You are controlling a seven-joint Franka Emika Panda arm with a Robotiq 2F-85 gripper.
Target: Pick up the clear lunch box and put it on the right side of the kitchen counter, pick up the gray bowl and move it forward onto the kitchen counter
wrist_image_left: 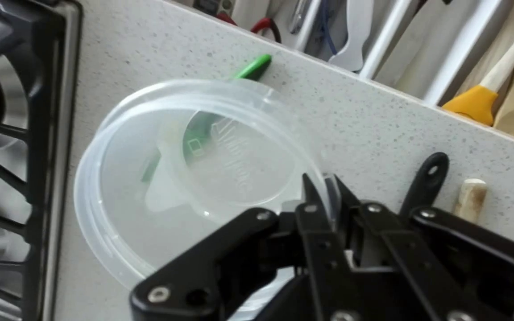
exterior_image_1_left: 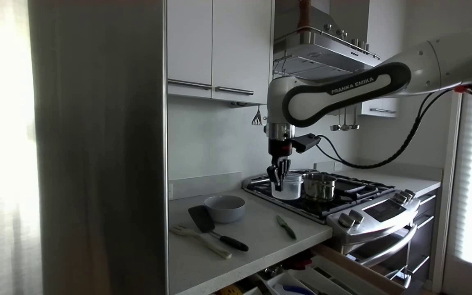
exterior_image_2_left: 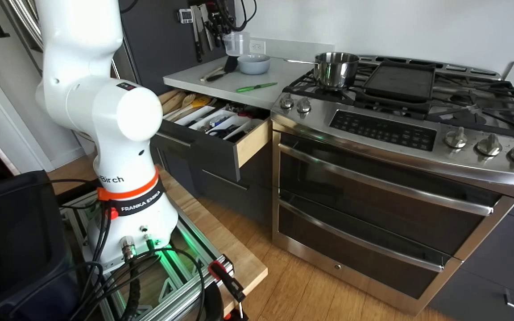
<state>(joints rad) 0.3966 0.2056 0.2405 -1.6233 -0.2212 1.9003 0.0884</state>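
Observation:
The clear lunch box (exterior_image_1_left: 288, 189) is a round translucent tub held upright in the air over the kitchen counter (exterior_image_1_left: 256, 262). It also shows in an exterior view (exterior_image_2_left: 236, 44) and large in the wrist view (wrist_image_left: 239, 160). My gripper (exterior_image_1_left: 280, 184) is shut on the tub's rim, with one finger inside the wall and one outside, as the fingertips in the wrist view (wrist_image_left: 319, 179) show. The gray bowl (exterior_image_1_left: 224, 209) sits upright on the counter, apart from the gripper. It also shows in an exterior view (exterior_image_2_left: 254, 65); I cannot make it out in the wrist view.
A black turner (exterior_image_1_left: 202, 219) and a wooden fork (exterior_image_1_left: 203, 239) lie beside the bowl. A green knife (exterior_image_2_left: 257, 87) lies near the counter's front edge. A steel pot (exterior_image_2_left: 336, 71) stands on the gas stove (exterior_image_2_left: 400, 98). A drawer (exterior_image_2_left: 254, 142) of utensils is open below the counter.

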